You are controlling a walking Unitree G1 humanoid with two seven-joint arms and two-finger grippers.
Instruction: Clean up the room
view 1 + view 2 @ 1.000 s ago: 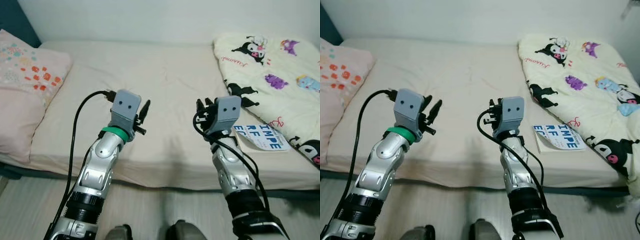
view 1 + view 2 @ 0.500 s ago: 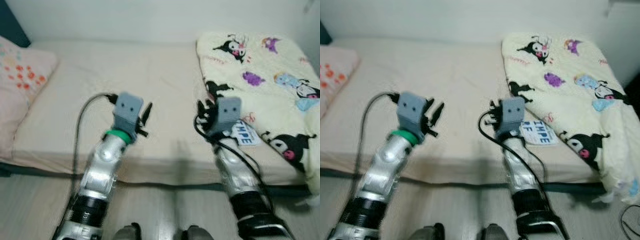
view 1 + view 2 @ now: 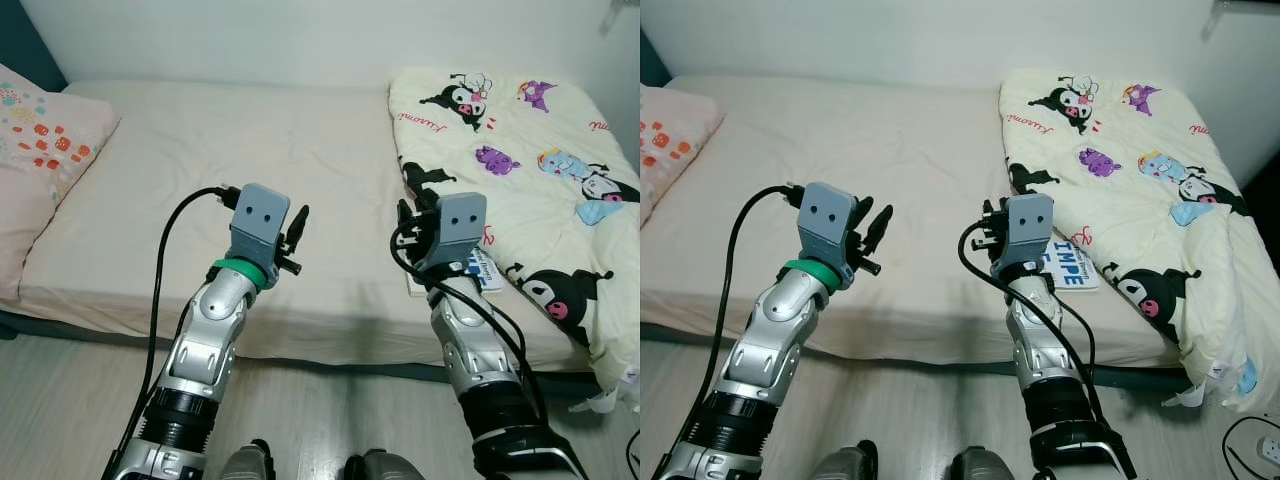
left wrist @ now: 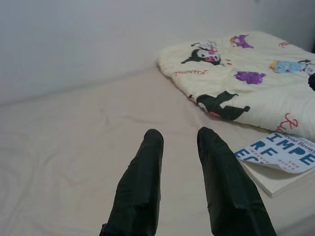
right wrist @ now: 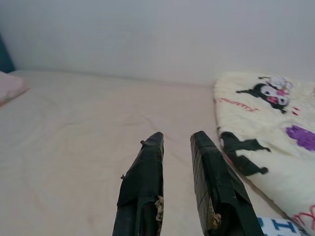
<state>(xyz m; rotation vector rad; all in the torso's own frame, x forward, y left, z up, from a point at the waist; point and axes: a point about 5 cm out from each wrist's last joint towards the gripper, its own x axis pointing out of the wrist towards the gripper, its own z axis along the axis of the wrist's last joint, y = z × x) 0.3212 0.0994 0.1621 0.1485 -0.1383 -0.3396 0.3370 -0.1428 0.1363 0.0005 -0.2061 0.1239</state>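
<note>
Head and wrist views at the bedside. Over the last second your view has swung toward the robot's right: the pillow now sits at the left margin and more of the cartoon-print blanket is in frame, a shift of the camera and not of the objects. This brings the book closer to centre; it lies flat on the mattress near the front edge, its far side touching or perhaps tucked under the blanket's border, though the right arm hides the book's left part in the head views. Your right gripper hovers above the mattress just beside the book, fingers parted with a narrow gap and holding nothing. Your left gripper hovers over bare sheet near the front edge, likewise parted and empty. Judged from this, you have not lined up on the book, the likely item to tidy, and no grasp has begun. For moving room, note the broad bare sheet between pillow and blanket; the constraints are the mattress's front edge below both wrists, the wall behind the bed, and the blanket overhanging the bed's right corner.
</note>
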